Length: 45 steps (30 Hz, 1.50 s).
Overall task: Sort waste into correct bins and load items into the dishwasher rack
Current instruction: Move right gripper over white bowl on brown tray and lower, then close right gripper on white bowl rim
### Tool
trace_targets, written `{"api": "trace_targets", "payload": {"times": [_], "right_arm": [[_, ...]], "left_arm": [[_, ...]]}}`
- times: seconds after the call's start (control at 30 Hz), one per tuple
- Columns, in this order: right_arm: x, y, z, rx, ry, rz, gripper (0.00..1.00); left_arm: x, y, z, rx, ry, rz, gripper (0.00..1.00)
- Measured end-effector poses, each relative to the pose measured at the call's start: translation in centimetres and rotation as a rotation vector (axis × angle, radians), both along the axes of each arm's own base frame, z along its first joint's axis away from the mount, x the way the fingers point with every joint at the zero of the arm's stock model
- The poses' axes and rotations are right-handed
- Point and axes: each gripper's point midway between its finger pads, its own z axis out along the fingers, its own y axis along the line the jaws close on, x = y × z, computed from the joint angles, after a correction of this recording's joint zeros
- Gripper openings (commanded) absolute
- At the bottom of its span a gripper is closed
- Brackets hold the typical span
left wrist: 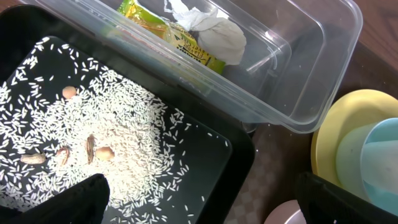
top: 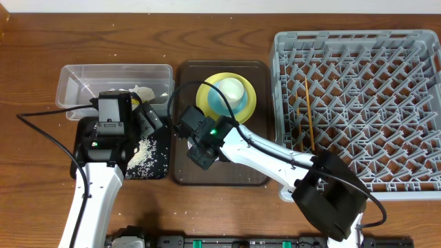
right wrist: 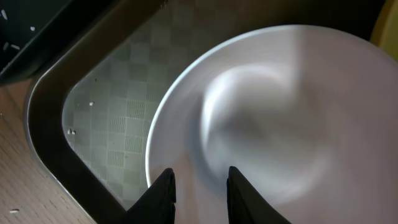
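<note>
The left gripper (left wrist: 202,186) hangs with its fingers (left wrist: 81,202) spread wide and nothing between them. Below it, toward the left finger, lies the black tray (left wrist: 239,158), strewn with white rice grains (left wrist: 124,143) and a few brown bits (left wrist: 90,148). Beyond the fingertips sits the clear tub (left wrist: 298,74), holding the green-and-yellow wrapper (left wrist: 155,25) and the crumpled tissue (left wrist: 217,34). Beside the right finger, the yellow plate (left wrist: 336,124) carries the light blue bowl (left wrist: 373,162).

Even bright light from above, soft shadows, right wrist view sharp
</note>
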Motion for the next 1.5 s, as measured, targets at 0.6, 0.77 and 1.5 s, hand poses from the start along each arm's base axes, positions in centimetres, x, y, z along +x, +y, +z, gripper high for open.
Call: {"api": "trace_targets", "payload": {"times": [0.6,0.77,1.5], "right_arm": [[1.5,-0.2,0.7,-0.024,-0.073,-0.022,0.32],[1.7,1.6,2.7,0.046,-0.065,-0.005,0.33],[-1.4,2.6,2.3,0.044,0.001,0.061,0.31]], "left_arm": [[-0.3,2.1,0.2,0.103,0.004,0.070,0.98],[-0.4,3.0,0.4,0.149,0.004,0.101,0.98],[-0.5,3.8,0.6,0.185,0.004,0.126,0.98]]}}
